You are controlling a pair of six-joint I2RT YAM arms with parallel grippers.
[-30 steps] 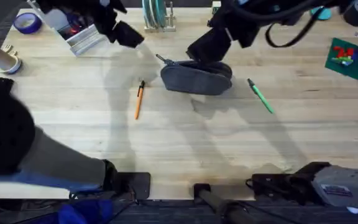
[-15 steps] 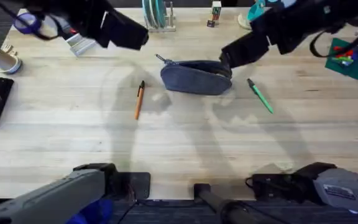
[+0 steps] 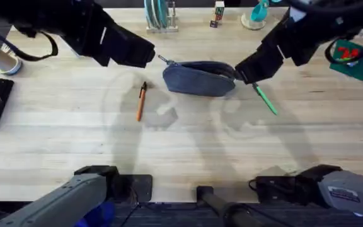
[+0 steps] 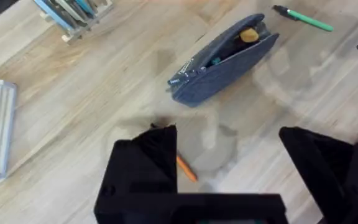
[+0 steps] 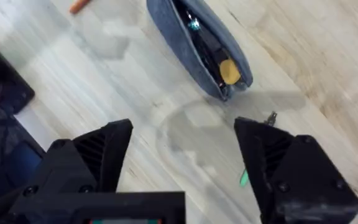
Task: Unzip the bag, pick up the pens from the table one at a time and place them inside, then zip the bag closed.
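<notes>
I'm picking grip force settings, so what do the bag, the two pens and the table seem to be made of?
The bag looks like soft woven fabric, grey-blue and heathered, matte, sagging open along its zipper. The orange pen and green pen look like smooth plastic, judging by their uniform bright colour, though that is uncertain. The table appears to be light wood with visible plank grain and a dull finish.

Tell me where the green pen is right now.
In the overhead view the green pen lies flat on the table, just right of the open bag, with the right gripper hovering over its upper end.
</notes>
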